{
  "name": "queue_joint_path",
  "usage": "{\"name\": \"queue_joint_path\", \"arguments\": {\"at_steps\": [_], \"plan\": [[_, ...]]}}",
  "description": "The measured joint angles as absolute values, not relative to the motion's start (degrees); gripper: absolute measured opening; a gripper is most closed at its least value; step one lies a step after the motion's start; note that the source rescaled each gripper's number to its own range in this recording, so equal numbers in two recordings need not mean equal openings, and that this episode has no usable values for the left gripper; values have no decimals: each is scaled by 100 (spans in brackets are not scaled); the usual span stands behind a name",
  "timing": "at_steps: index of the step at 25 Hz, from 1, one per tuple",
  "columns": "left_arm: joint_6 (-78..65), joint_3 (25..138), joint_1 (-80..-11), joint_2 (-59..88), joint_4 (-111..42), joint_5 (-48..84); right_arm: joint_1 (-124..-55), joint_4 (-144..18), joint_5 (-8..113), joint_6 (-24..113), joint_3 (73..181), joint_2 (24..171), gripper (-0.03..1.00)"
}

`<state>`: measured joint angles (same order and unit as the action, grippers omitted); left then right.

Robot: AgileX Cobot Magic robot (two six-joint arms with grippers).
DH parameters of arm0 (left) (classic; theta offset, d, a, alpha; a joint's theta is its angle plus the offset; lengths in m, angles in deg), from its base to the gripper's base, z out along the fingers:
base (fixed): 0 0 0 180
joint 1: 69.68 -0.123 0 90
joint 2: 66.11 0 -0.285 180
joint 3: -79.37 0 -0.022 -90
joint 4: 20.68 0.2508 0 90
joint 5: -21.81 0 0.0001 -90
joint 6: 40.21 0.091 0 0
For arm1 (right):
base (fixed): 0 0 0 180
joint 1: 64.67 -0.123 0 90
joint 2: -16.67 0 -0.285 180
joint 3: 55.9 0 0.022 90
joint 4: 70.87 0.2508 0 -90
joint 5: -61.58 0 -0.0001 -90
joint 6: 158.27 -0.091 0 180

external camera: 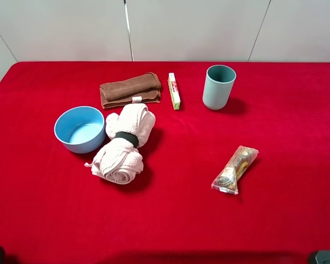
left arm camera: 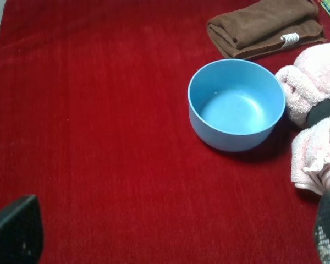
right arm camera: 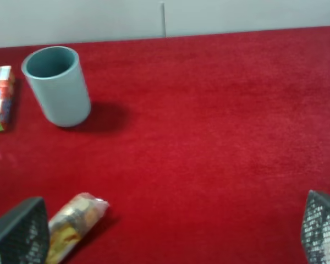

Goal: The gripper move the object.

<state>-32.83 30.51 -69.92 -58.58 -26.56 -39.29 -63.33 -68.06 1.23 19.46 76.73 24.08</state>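
Desk (external camera: pixel 297 220): a red, velvety cloth is covering the whole working surface, reaching from edge to edge in the exterior high view.
Cloth texture (left arm camera: pixel 99 137): a fine ribbed nap is showing in the left wrist view.
Wall (external camera: pixel 198 27): pale grey-white panels are standing behind the far edge of the desk.
Panel seams (external camera: pixel 128 30): thin dark lines are running down between the panels, one near the middle and one slanting at the right.
Light: even, soft light is falling from above, casting short, faint shadows on the cloth.
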Motion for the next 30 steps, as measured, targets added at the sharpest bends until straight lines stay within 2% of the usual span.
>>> {"name": "queue_joint_path", "arguments": {"at_steps": [30], "plan": [[-3283,3051,-6992,-5858,-2656,-3929,-6333,-7124,318,1950,7568,2408,100]]}}
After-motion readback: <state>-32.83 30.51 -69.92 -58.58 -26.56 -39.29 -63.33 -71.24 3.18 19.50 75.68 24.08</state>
